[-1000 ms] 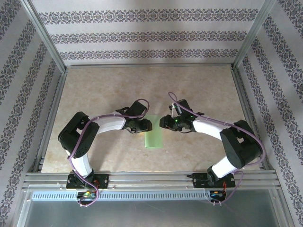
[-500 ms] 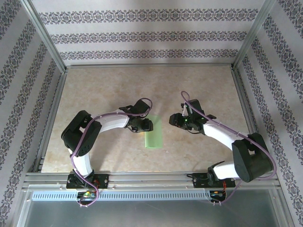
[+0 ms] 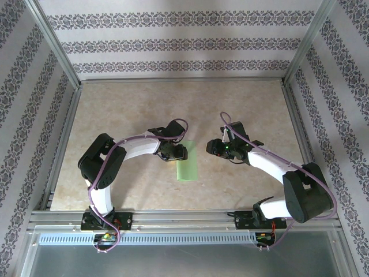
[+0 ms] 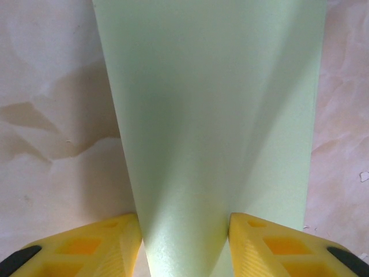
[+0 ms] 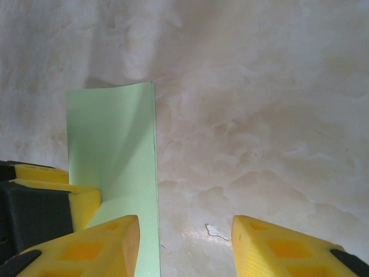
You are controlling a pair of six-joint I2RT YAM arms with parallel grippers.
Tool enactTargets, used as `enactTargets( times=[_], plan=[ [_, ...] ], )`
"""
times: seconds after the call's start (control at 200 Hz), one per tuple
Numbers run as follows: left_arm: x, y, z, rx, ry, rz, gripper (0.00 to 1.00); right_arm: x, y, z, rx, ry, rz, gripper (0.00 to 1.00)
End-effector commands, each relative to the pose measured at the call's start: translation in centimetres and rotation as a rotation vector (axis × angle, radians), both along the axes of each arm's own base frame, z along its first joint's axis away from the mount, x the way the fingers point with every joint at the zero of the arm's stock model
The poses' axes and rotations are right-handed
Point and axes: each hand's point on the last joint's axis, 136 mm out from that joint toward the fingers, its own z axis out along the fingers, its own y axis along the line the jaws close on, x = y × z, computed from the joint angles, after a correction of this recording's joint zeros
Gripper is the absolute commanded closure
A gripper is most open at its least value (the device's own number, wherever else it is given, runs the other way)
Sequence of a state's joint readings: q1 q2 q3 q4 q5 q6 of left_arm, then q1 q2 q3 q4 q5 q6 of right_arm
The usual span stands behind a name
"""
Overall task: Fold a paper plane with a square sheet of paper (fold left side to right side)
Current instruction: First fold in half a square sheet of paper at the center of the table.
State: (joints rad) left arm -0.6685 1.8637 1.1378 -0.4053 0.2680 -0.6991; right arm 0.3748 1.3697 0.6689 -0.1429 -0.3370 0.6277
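The square sheet of paper [image 3: 187, 168] is light green and lies doubled over into a narrow upright strip at the middle of the beige table. Its upper part bulges up in a loose rounded hump [image 4: 207, 104]. My left gripper [image 3: 177, 152] sits at the strip's top left. Its yellow fingers [image 4: 115, 242] sit on both sides of that hump, but it is part open, not shut on the paper. My right gripper [image 3: 212, 149] stands open just right of the strip, over bare table [image 5: 259, 144]. Its left finger [image 5: 104, 242] overlaps the paper's right edge [image 5: 115, 138]. The paper plane is out of view.
Aluminium rails [image 3: 63, 144] frame the tabletop on all sides, with patterned walls behind them. A small white fleck [image 5: 216, 231] lies on the table between the right fingers. Bare tabletop [image 3: 242, 104] stretches to the back and to both sides of the arms.
My right gripper has drawn back to the right, off the paper. The left gripper has stayed on the strip's top, its arm shifting slightly.
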Motion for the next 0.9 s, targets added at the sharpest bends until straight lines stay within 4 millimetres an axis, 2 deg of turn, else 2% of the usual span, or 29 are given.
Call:
enactTargets(
  times=[0.0,0.894],
  plan=[
    [-1.8,1.0,-3.1,0.095,0.068,-0.038,0.54,-0.3,-0.3,-0.2,-0.005,0.005,0.007,0.53],
    [-1.8,1.0,-3.4,0.119,0.078,-0.062,0.54,-0.2,1.6,-0.6,0.047,0.039,0.061,0.53]
  ],
)
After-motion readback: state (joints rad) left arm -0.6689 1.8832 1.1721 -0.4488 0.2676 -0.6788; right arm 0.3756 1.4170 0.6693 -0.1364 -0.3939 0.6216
